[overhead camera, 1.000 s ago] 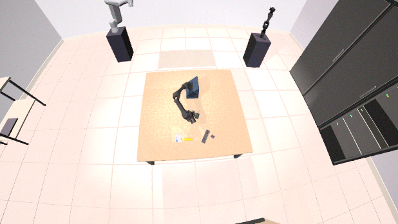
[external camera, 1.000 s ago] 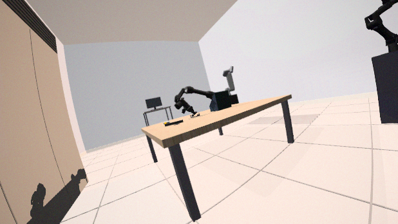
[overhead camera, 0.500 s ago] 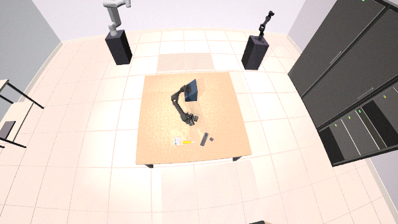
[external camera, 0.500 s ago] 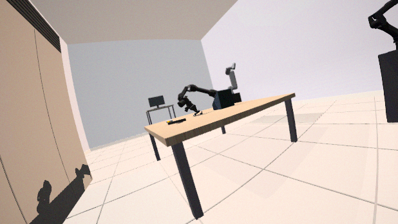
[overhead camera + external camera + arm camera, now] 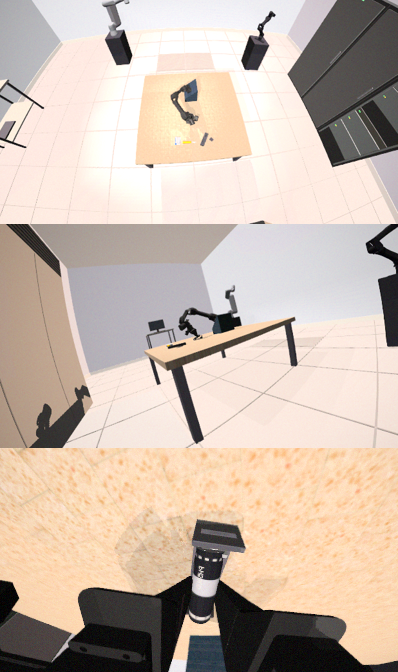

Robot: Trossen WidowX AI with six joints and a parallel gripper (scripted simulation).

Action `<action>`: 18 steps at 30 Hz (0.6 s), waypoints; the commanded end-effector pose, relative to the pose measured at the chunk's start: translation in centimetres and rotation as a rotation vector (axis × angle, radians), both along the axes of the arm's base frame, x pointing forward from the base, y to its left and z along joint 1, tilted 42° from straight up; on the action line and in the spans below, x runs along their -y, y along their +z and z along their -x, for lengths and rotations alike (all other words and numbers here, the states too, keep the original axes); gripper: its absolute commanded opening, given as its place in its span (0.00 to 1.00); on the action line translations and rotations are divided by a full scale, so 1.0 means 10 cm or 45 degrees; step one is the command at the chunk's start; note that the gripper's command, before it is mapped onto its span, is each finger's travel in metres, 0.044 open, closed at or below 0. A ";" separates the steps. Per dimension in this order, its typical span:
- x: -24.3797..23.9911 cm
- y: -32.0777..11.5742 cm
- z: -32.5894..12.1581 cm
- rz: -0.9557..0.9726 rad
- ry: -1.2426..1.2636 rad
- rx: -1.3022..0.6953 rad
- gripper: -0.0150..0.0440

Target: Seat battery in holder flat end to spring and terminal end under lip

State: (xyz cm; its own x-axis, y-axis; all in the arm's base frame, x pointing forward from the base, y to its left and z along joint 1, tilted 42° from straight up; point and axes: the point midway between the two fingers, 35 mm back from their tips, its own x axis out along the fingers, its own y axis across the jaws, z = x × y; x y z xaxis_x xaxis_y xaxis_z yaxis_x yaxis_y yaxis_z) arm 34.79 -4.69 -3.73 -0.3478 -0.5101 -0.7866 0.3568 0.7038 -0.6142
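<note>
One arm works the wooden table (image 5: 222,96), reaching out from its blue base block (image 5: 192,91) toward the near edge. Well apart from it, by that edge, lie a yellow-and-white item (image 5: 185,141) and two dark pieces (image 5: 204,139); none of them stands in your path. In the wrist view, your gripper (image 5: 202,598) pinches the battery (image 5: 205,584) by its near end, fingers pressed against its sides. The battery's long axis runs straight ahead from the fingers, and the holder (image 5: 219,536) runs beneath it, with its small dark end piece at the battery's far end. Whether that end is under the lip or only touching it, you cannot tell. Judgement: the battery is not yet flat, so lower it gently.
</note>
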 end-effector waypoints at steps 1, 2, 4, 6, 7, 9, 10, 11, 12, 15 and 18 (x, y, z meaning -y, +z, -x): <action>0.02 -0.02 -0.05 0.014 0.027 0.044 0.38; 0.02 -0.03 -0.05 0.016 0.031 0.048 0.38; 0.02 -0.03 -0.04 0.019 0.039 0.056 0.38; 0.02 -0.03 -0.04 0.023 0.047 0.065 0.38; 0.02 -0.04 -0.04 0.025 0.050 0.069 0.38; 0.02 -0.04 -0.04 0.029 0.058 0.077 0.38; 0.02 -0.04 -0.04 0.031 0.062 0.082 0.38; 0.02 -0.04 -0.04 0.033 0.066 0.086 0.38; 0.02 -0.05 -0.04 0.035 0.069 0.090 0.38; 0.02 -0.05 -0.03 0.041 0.081 0.102 0.38; 0.02 -0.06 -0.03 0.046 0.092 0.115 0.38</action>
